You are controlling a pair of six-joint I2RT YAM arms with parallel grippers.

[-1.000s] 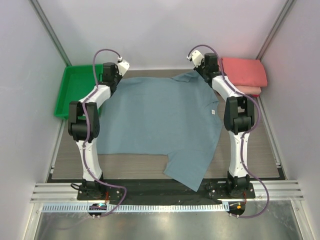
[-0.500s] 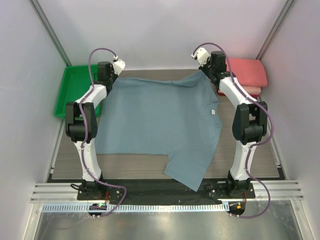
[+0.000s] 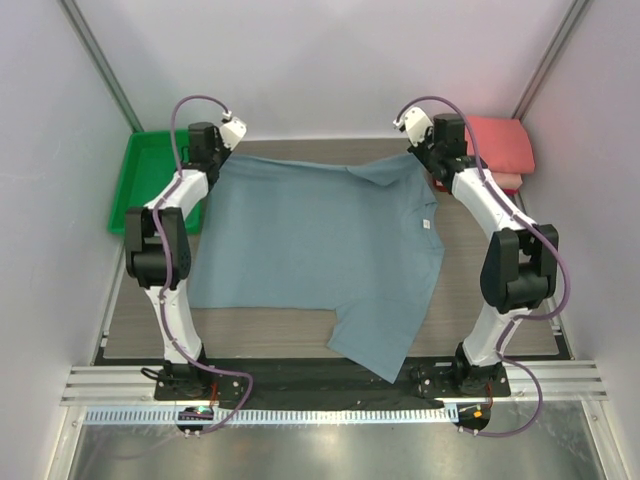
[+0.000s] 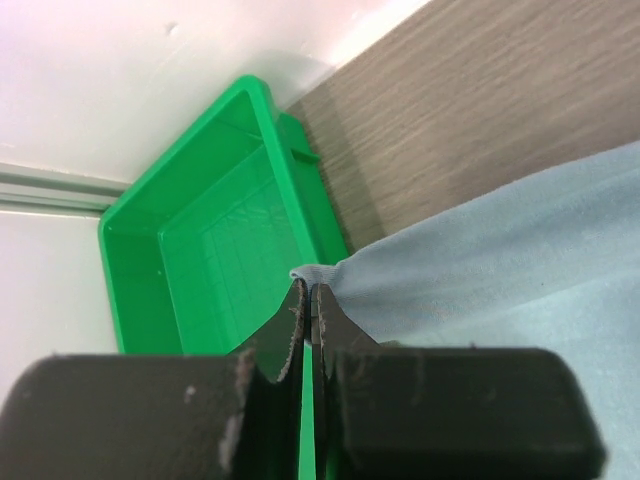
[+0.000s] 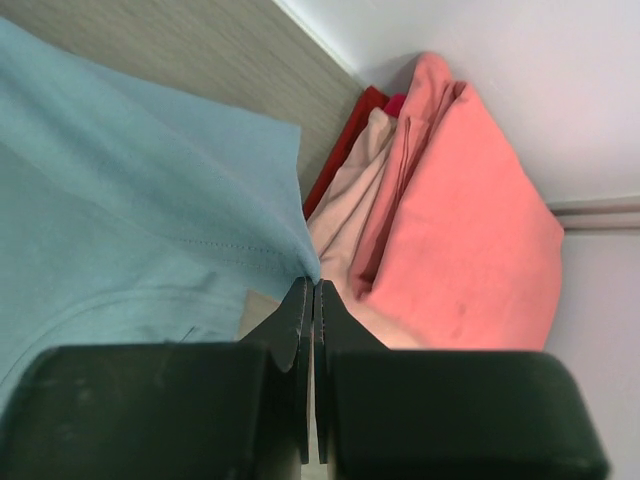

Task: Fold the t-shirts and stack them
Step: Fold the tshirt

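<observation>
A dusty blue-grey t-shirt [image 3: 320, 250] lies spread flat on the table, its small white neck label [image 3: 427, 224] on the right side. My left gripper [image 3: 214, 161] is shut on the shirt's far-left corner, and in the left wrist view the cloth [image 4: 500, 260] runs out from the closed tips [image 4: 308, 290]. My right gripper [image 3: 430, 162] is shut on the far-right corner, where the blue cloth [image 5: 120, 200] meets the tips [image 5: 313, 285]. Folded coral-red t-shirts [image 3: 495, 145] are stacked at the far right corner, just beyond the right gripper [image 5: 460, 230].
A green plastic tray [image 3: 135, 190] sits at the far left beside the left gripper, with its inside [image 4: 200, 250] showing nothing in it. White walls enclose the back and both sides. A shirt sleeve hangs over the table's near edge [image 3: 375, 350].
Both grippers have moved apart along the far edge, left going left and right going right, pulling the shirt's far edge straighter. Both elbows have swung outward.
</observation>
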